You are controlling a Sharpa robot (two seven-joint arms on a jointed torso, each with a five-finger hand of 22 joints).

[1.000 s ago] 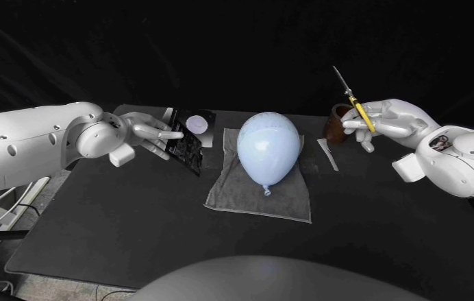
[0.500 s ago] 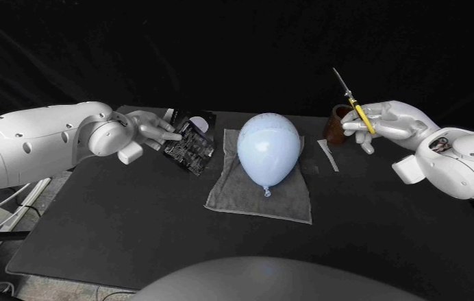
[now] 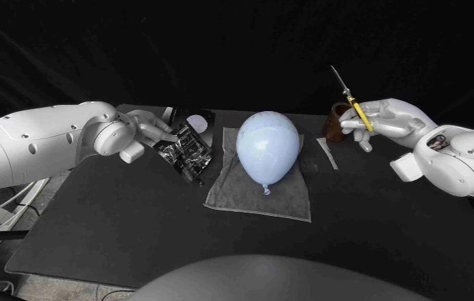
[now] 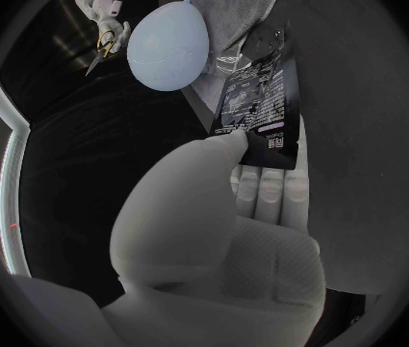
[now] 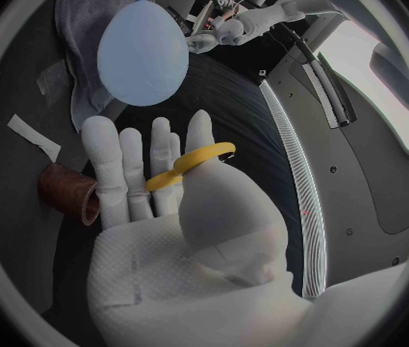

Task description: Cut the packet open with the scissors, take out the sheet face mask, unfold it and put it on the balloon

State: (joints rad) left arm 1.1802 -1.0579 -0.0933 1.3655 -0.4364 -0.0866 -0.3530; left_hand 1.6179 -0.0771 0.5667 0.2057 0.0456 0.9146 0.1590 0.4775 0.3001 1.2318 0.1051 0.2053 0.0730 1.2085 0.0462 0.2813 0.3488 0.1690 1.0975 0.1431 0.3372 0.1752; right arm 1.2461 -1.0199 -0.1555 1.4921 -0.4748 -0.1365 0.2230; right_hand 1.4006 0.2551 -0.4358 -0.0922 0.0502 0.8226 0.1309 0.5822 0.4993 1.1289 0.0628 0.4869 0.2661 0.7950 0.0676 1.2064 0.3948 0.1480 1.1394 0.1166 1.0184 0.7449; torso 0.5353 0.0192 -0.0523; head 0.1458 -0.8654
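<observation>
Black table [image 3: 118, 225], dark backdrop. The packet [image 3: 183, 151], dark and printed, stands tilted just left of the grey towel [image 3: 259, 195]. It is pinched at one end between the thumb and fingers of your left hand [image 3: 148, 133]. The pale blue balloon [image 3: 268, 147] lies on the towel, between the two hands. Your right hand [image 3: 387, 124] grips the yellow-handled scissors [image 3: 353, 105], blades pointing up, well apart from the packet. The step in hand appears to be the cut. Hold your grip low on the packet, present a free short edge, and bring the blades in clear of the balloon.
</observation>
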